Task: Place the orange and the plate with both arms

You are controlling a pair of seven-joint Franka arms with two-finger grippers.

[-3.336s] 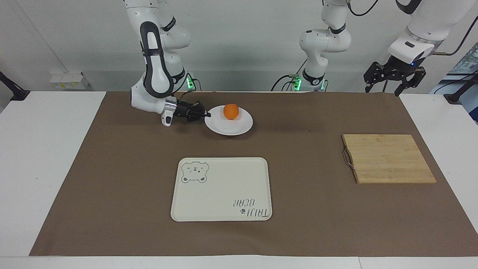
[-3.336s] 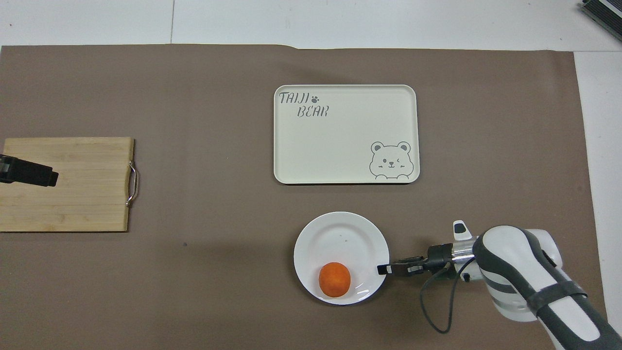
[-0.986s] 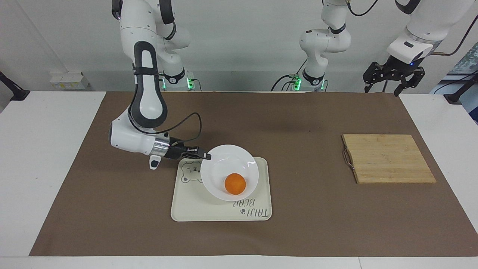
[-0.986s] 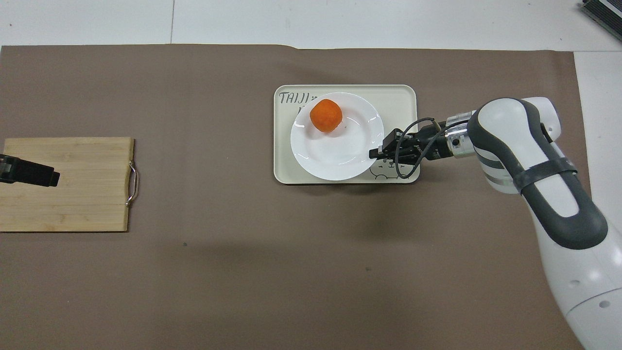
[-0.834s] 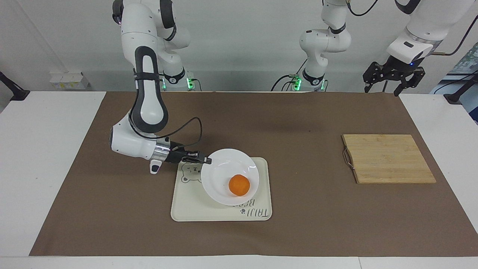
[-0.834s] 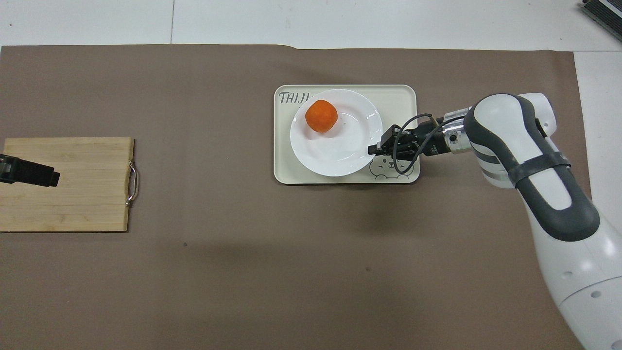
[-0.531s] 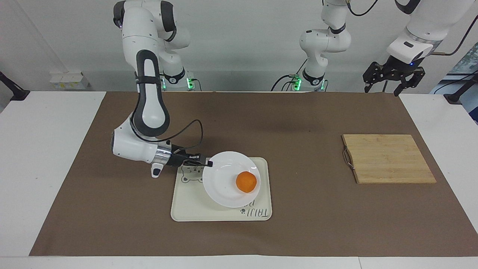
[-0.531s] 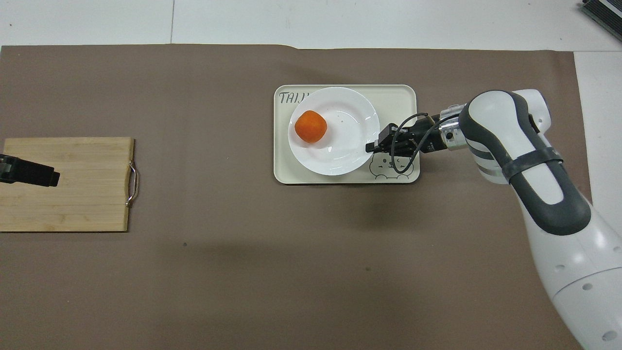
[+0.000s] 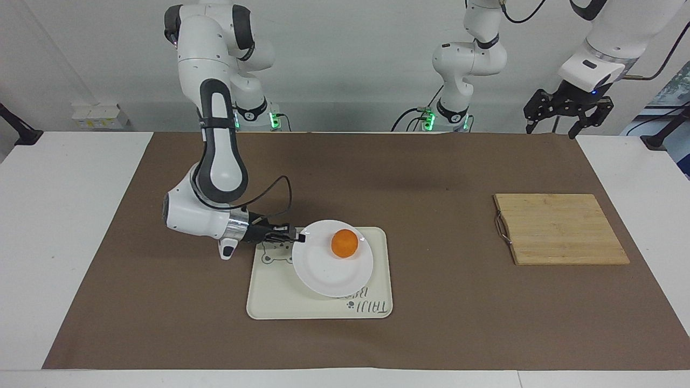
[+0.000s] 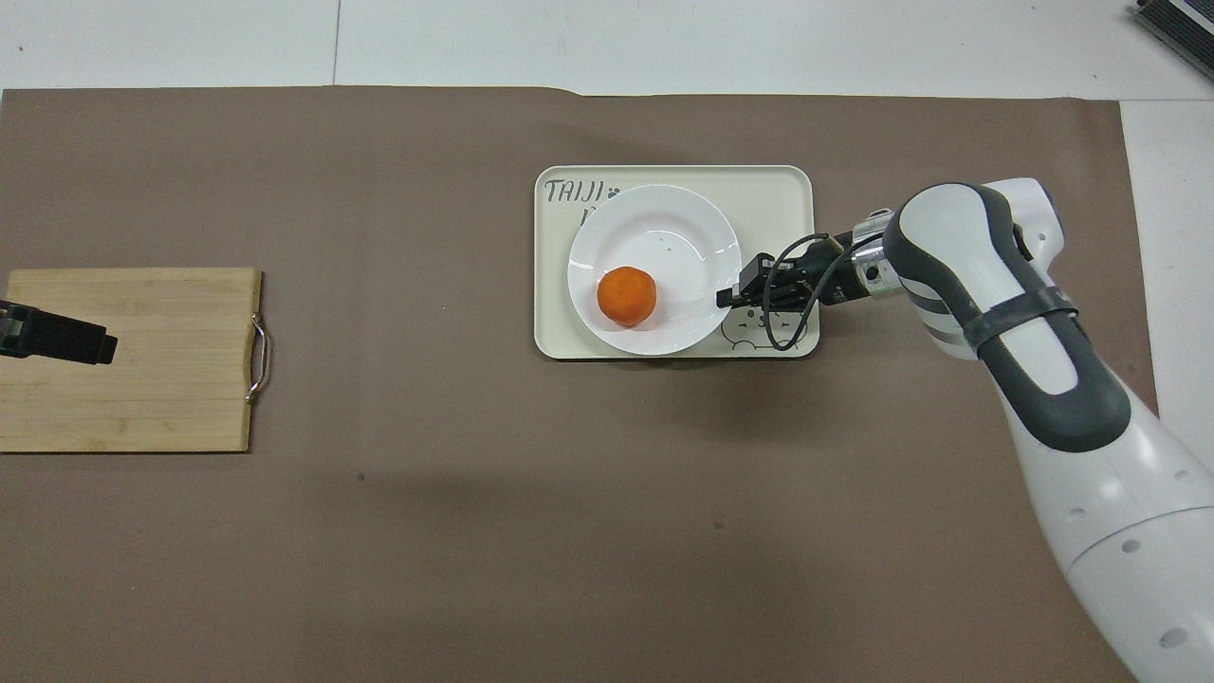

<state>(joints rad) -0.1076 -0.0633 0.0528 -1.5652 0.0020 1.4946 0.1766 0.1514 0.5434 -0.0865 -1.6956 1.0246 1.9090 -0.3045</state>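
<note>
The white plate [image 9: 322, 269] sits low over the cream bear tray [image 9: 269, 293], level or nearly so; I cannot tell whether it rests on it. The orange [image 9: 344, 243] lies in the plate, on the side nearer to the robots. My right gripper [image 9: 298, 236] is shut on the plate's rim at the right arm's end. In the overhead view the plate [image 10: 664, 228], the orange [image 10: 626, 295], the tray [image 10: 560, 327] and the right gripper [image 10: 726, 296] show the same. My left gripper [image 9: 565, 117] waits raised and open; in the overhead view it [image 10: 59, 338] is over the cutting board.
A wooden cutting board [image 9: 560, 229] with a metal handle lies toward the left arm's end of the table; it also shows in the overhead view [image 10: 142, 379]. A brown mat [image 9: 431, 172] covers the table.
My right arm carried the plate with the orange from near the robots to the tray and lowered it. The orange rolled in the plate toward the robots. The left arm has not moved.
</note>
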